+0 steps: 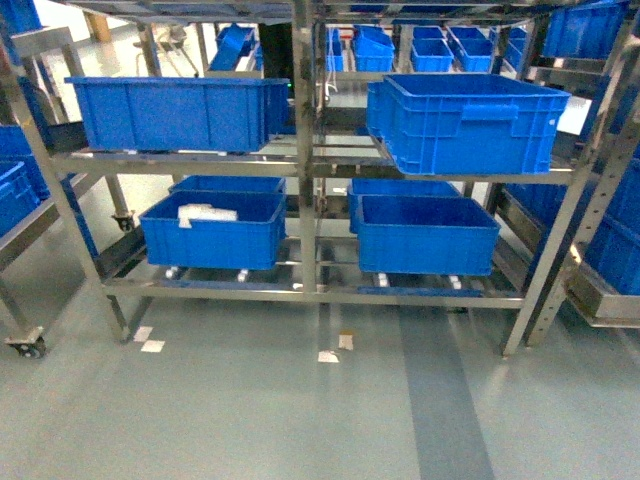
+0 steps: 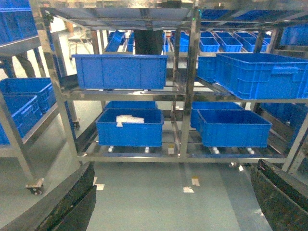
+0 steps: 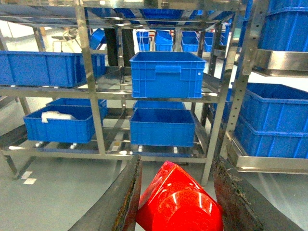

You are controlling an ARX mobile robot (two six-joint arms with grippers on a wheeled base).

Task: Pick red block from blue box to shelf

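Observation:
The red block (image 3: 180, 202), glossy and tilted, sits between the two dark fingers of my right gripper (image 3: 177, 166), which is shut on it. It hangs above the floor, in front of the shelf (image 3: 91, 86). The shelf (image 1: 305, 160) is a stainless-steel rack with roller rails, straight ahead and some way off. In the left wrist view the shelf (image 2: 187, 96) shows beyond my left gripper (image 2: 174, 166), whose fingers stand wide open with only floor between them. Neither gripper shows in the head view. Blue boxes are in view on the shelf.
Bright blue crates fill the rack: two on the upper tier (image 1: 180, 112) (image 1: 470, 120), several below. The lower left crate holds a white item (image 1: 205, 213). Paper scraps (image 1: 330, 355) lie on the grey floor. More racks with crates flank both sides; a caster (image 1: 30, 348) stands at left.

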